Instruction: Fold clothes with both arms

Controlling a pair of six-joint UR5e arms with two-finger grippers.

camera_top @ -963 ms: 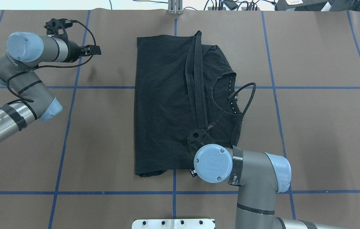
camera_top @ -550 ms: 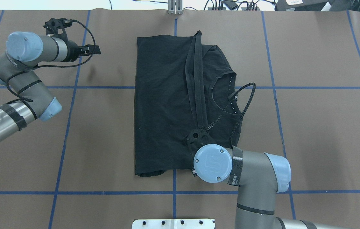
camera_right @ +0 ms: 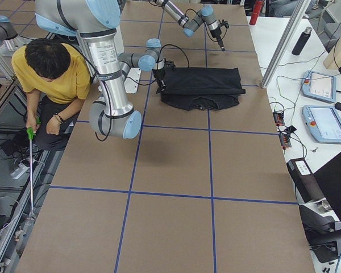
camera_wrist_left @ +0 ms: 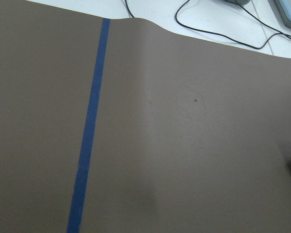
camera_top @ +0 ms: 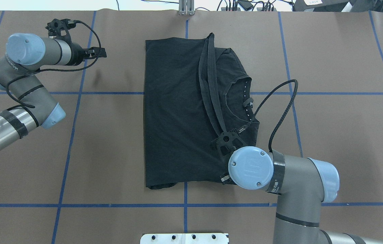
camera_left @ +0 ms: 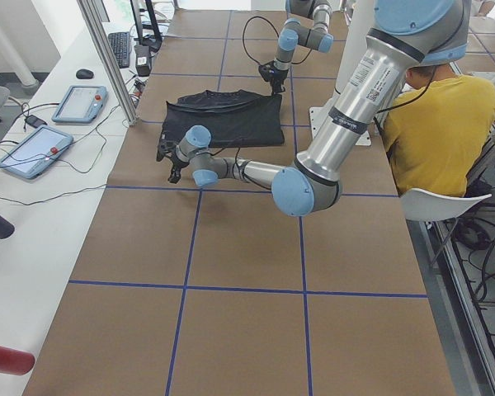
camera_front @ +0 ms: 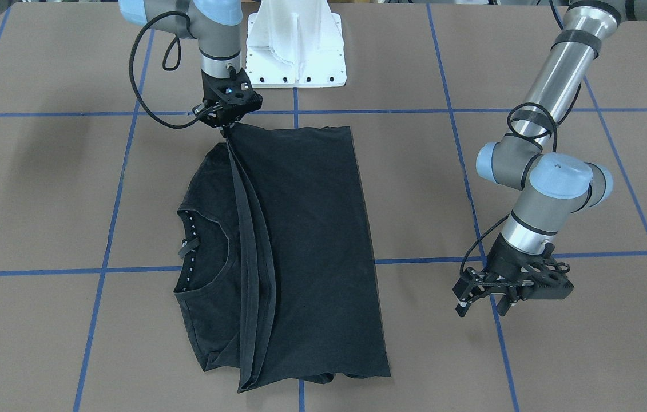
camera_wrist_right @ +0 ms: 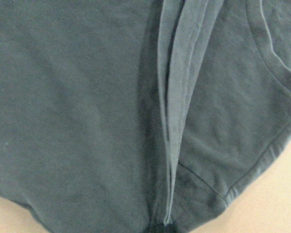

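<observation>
- Black short-sleeved T-shirt [camera_top: 174, 112] lies flat at the middle of the brown paper-covered worktop [camera_top: 347, 135], which is marked off by a grid of blue tape. The shirt is folded into a long rectangle, one half laid over the other.
- Its round ribbed collar [camera_front: 231, 252] shows uncovered on the robot's right side of the garment, beside the folded-over layer.
- A doubled hem band [camera_front: 251, 257] runs the length of the T-shirt, from the edge nearest the robot to the far edge, slanting a little.
- The black two-finger right gripper [camera_front: 225, 126] stands at the shirt's near edge, close to the white pedestal base [camera_front: 294, 51]. Its fingers are closed on the end of the hem band. In the right wrist view the band narrows to a pinched point at the bottom of the frame.
- The black two-finger left gripper [camera_front: 480, 306] hangs over bare worktop on the robot's left, well apart from the T-shirt, with its fingers parted and holding nothing.
- The left wrist view shows only brown paper, one strip of blue tape [camera_wrist_left: 89, 131], and a white edge with cables beyond.
- A person in a yellow shirt [camera_right: 57, 74] is low beside the robot — off the worktop.
</observation>
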